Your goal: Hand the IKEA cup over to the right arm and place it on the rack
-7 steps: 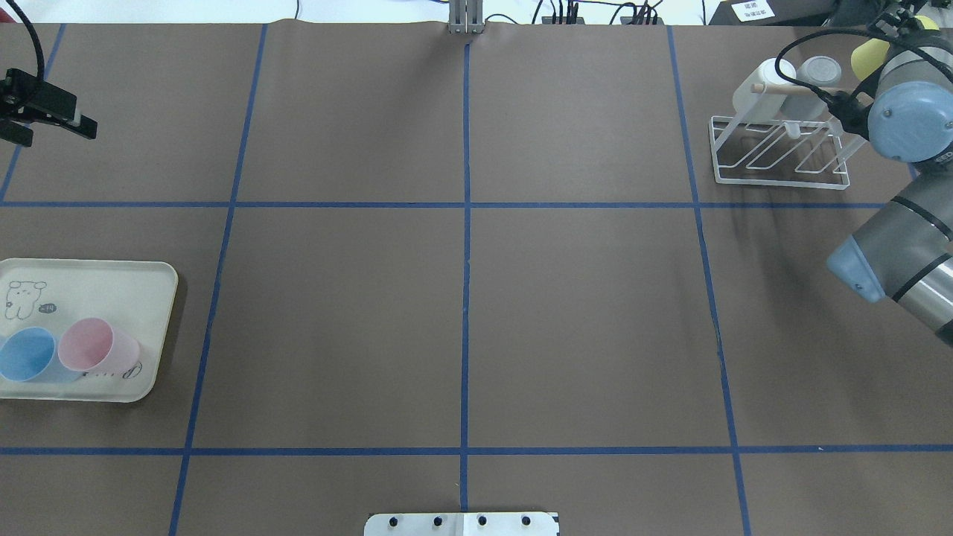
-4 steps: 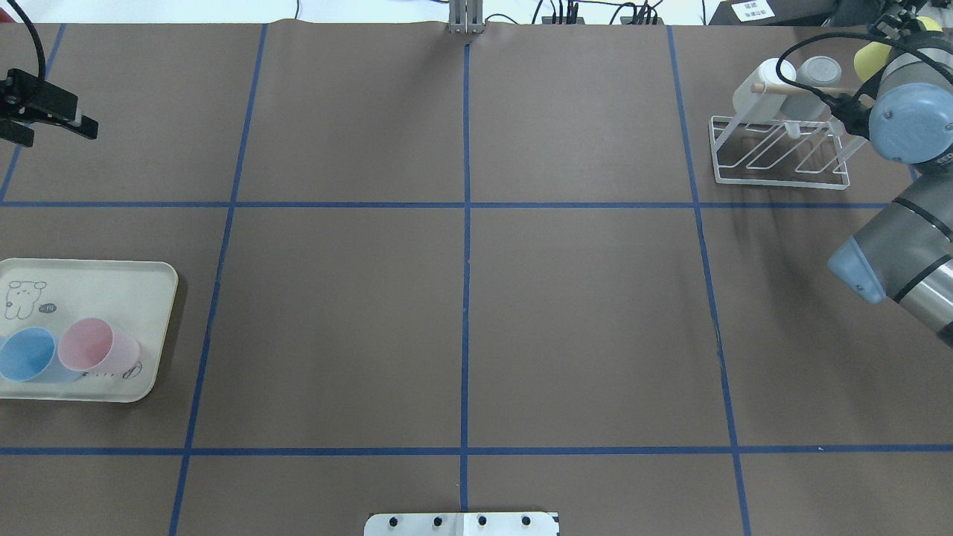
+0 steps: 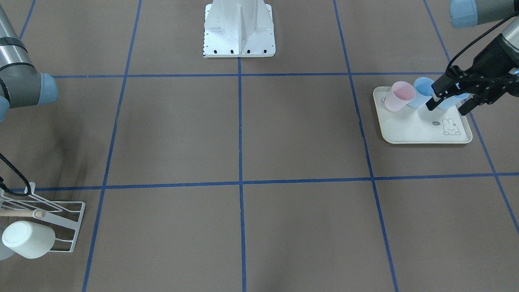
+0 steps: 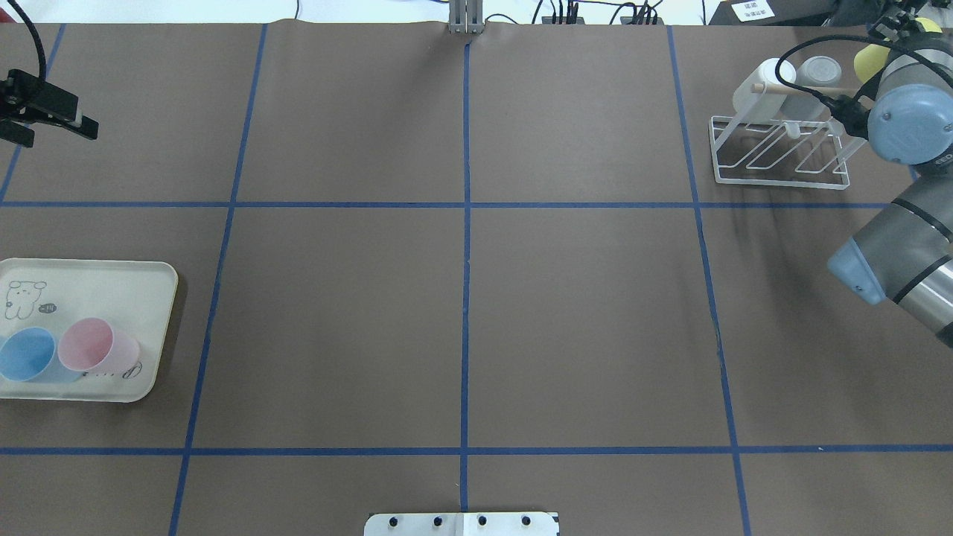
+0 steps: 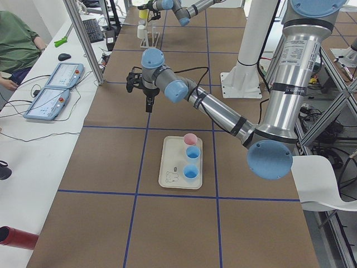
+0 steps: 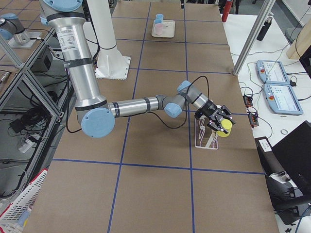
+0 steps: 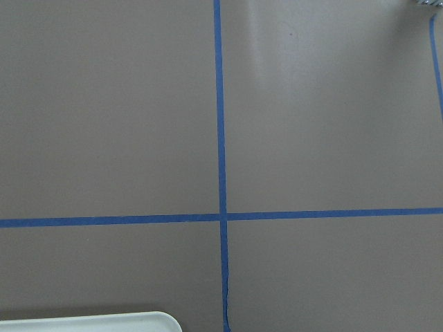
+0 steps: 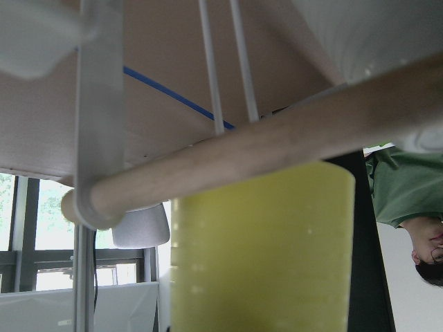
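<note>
Yellow cup (image 4: 866, 58) mostly hidden behind right arm (image 4: 910, 123).

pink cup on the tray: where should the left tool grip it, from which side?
Pinch the pink cup by its rim from above, on the side away from the neighbouring blue cup: it stands mouth-up and the blue one crowds its other side.
</note>
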`<state>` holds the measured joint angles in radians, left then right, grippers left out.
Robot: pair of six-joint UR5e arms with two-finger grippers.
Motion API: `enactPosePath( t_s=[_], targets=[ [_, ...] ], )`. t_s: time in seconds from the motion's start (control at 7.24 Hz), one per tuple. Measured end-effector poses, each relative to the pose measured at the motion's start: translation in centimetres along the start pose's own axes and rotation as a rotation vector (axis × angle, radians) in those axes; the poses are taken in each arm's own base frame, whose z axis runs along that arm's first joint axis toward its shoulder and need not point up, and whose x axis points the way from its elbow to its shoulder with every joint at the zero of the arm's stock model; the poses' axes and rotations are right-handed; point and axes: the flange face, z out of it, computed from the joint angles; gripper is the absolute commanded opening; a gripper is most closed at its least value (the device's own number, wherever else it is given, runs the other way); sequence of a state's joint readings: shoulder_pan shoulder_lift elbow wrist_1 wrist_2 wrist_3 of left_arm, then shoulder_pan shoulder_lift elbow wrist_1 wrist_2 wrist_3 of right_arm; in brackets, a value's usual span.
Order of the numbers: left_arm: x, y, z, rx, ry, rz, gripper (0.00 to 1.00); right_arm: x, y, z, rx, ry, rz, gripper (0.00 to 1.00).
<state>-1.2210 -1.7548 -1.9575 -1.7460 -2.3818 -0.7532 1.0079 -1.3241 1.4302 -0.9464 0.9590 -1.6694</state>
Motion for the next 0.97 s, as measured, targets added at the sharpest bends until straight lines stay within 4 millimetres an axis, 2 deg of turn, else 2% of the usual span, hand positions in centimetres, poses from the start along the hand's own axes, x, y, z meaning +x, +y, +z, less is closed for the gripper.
enactPosePath(
  t_s=[0.28, 0.83, 0.97],
  targets=[
    [0.01, 0.0, -0.01, 0.0, 0.001, 0.001, 1.0, -0.27, -0.23, 0.33, -0.002, -0.007, -0.006, 0.75],
    [0.01, -0.06, 0.09, -0.001, 0.001, 0.001, 1.0, -0.31, -0.33, 0.55, -0.009, -0.012, -0.009, 0.77],
    [-0.03, -0.08, 0.1, -0.001, 0.0, 0.0, 1.0, -0.21, -0.27, 0.52, -0.011, -0.011, -0.008, 0.98]
  ],
)
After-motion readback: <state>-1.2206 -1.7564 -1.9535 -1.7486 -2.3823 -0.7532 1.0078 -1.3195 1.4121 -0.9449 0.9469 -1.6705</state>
